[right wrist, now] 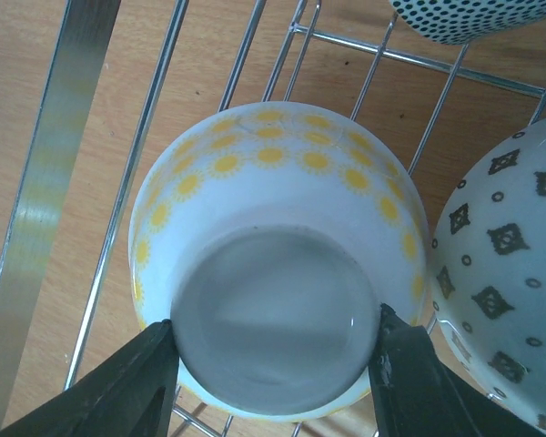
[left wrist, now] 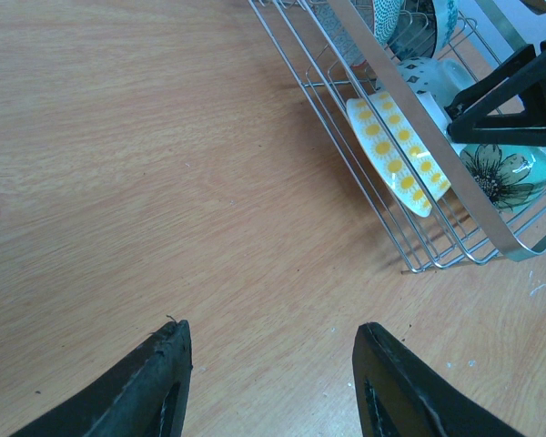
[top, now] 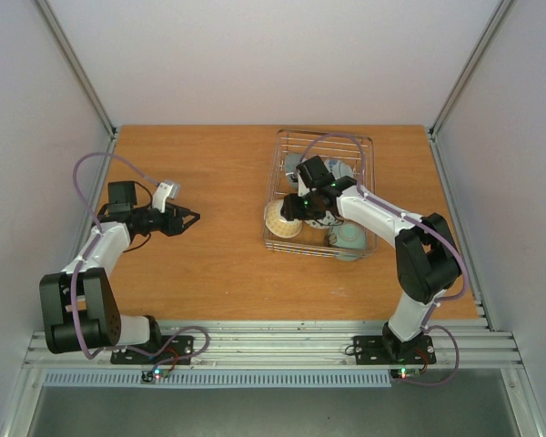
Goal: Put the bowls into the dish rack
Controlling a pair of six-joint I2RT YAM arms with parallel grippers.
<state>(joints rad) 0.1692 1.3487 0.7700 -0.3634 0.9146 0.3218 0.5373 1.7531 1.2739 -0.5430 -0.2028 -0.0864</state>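
Observation:
The wire dish rack stands right of centre on the table. My right gripper reaches into its front left corner, with its jaws against both sides of the base of a white bowl with yellow flowers. That bowl sits upside down on the rack wires, and also shows in the left wrist view. A bowl with a diamond pattern touches it on the right. My left gripper is open and empty above bare table left of the rack, its fingertips wide apart.
More bowls sit in the rack: a dotted one at the back, and a pale green one with a dark flower at the front right. White walls enclose the wooden table on three sides.

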